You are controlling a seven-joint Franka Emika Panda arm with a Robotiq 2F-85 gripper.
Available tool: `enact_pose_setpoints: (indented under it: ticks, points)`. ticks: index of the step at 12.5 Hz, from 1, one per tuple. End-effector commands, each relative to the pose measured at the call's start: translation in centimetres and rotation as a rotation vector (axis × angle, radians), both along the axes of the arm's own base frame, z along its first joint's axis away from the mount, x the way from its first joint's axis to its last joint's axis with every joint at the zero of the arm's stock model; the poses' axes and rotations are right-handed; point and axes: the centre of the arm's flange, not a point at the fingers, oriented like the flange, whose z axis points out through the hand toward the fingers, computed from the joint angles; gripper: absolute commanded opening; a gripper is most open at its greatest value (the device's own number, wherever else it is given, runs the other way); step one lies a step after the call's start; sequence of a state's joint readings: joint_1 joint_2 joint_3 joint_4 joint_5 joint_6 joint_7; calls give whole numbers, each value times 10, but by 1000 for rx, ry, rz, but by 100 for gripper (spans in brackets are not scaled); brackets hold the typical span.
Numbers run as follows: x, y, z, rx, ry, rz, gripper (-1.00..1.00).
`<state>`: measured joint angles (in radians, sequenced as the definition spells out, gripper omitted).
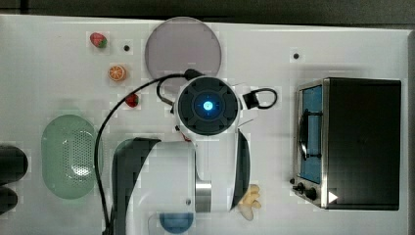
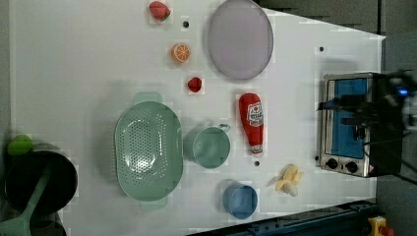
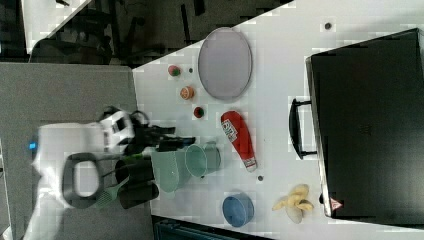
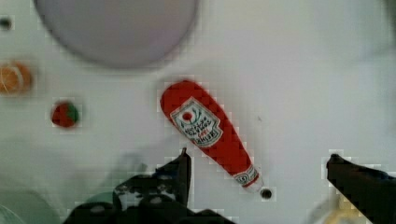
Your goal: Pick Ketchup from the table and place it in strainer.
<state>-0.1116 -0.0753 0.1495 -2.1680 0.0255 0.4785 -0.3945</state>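
- Since the Ketchup (image 2: 252, 123) lies flat on the bench (image 2: 74, 59), untouched, a grasp across its body is judged next.
- The hand (image 4: 257, 161) is held above it, spread wide and empty.
- The strainer (image 2: 147, 150) is found at nine o'clock of the bottle in the left view, beyond the cup (image 2: 210, 146).

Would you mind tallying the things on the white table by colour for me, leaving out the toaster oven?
Red: 3, two strawberries and the ketchup bottle
Green: 4, strainer, cup, spatula and the lime-green thing beside it
Orange: 1, orange slice
Yellow: 1, banana
Blue: 1, cup
Grey-lilac: 1, plate
Black: 2, pots
Total: 13
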Motion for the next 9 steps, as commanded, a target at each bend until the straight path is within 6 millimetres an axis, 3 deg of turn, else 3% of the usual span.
enact_pose_setpoints:
  ticks: [1,5,9]
  points:
    - [-4,5,-44,14,-22,327,100]
    - [-9,14,-116,32,-51,607,100]
    - [-16,15,-182,55,-41,606,100]
